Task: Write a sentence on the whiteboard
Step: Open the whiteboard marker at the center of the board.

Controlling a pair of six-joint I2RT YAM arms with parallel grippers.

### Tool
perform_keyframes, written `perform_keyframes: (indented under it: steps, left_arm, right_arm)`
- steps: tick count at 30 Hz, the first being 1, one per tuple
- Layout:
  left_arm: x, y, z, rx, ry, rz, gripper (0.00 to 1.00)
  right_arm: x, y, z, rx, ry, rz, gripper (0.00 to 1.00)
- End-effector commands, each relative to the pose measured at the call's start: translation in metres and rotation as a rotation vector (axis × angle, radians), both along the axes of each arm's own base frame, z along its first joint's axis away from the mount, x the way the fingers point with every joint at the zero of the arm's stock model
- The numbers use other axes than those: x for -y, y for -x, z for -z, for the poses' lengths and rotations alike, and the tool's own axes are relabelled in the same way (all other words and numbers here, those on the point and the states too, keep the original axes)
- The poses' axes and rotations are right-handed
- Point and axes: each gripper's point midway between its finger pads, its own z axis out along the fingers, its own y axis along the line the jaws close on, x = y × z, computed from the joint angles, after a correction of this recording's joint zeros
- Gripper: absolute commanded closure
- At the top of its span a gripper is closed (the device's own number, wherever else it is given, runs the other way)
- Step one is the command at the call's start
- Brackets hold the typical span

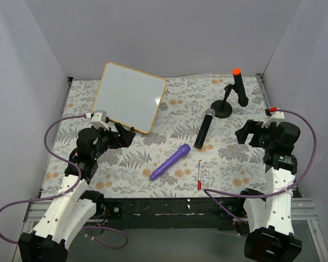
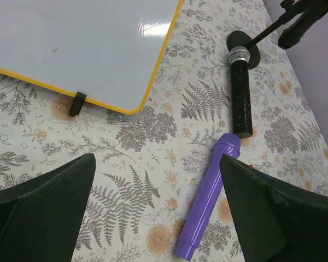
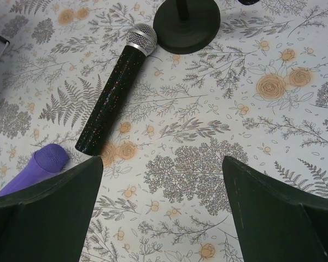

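The left claw (image 2: pixel 157 162) gapes wide, empty; the whiteboard (image 2: pixel 87 43) lies just ahead of it, blank. Likely light, stiff, slick-faced: steady it by the yellow frame (image 2: pixel 38 83). The right claw (image 3: pixel 163 161), wide too, is nearer the thin pen (image 1: pixel 199 176), probably the marker.

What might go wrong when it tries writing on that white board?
The thin red-and-white pen lies flat on the floral cloth, slim and probably hard to pinch. The purple plastic microphone lies close beside it and might get knocked. The yellow-framed white board rests on small black feet, so it may slide under pressure.
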Motion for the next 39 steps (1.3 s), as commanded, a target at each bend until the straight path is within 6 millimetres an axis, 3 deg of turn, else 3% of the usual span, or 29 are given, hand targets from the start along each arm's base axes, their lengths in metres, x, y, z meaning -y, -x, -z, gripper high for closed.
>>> perform_keyframes:
  steps: [1, 12, 15, 16, 18, 20, 25, 29, 32, 39]
  left_arm:
    - [0.002, -0.001, -0.009, 0.027, 0.005, 0.017, 0.02]
    - [0.001, -0.002, -0.010, 0.015, 0.027, -0.004, 0.02]
    - [-0.001, -0.002, -0.011, -0.008, 0.059, -0.035, 0.02]
    - [0.001, -0.001, -0.011, -0.019, 0.073, -0.030, 0.02]
    - [0.009, 0.004, -0.013, -0.040, 0.105, 0.006, 0.02]
    - [0.015, 0.007, -0.017, -0.065, 0.152, 0.025, 0.02]
    - [0.029, 0.014, -0.020, -0.158, 0.234, 0.074, 0.02]
    - [0.037, 0.017, -0.019, -0.214, 0.279, 0.102, 0.02]
    - [0.040, 0.018, -0.016, -0.230, 0.277, 0.092, 0.02]
    - [0.057, 0.021, 0.001, -0.300, 0.226, 0.086, 0.02]
  right_arm:
    - [0.001, -0.003, -0.006, 0.040, 0.019, -0.010, 0.02]
    - [-0.007, 0.000, -0.005, 0.057, 0.061, -0.102, 0.02]
    - [-0.038, 0.014, -0.004, 0.117, 0.107, -0.381, 0.02]
    - [-0.062, 0.027, -0.008, 0.156, 0.050, -0.551, 0.02]
    - [-0.076, 0.041, -0.010, 0.186, 0.089, -0.689, 0.02]
    - [-0.079, 0.040, -0.010, 0.178, 0.136, -0.723, 0.02]
    - [-0.086, 0.053, 0.012, 0.124, 0.268, -0.844, 0.02]
    - [-0.109, 0.066, 0.033, 0.024, 0.297, -0.969, 0.02]
    - [-0.117, 0.068, 0.054, -0.053, 0.352, -1.000, 0.02]
    - [-0.144, 0.056, 0.078, -0.113, 0.434, -1.009, 0.04]
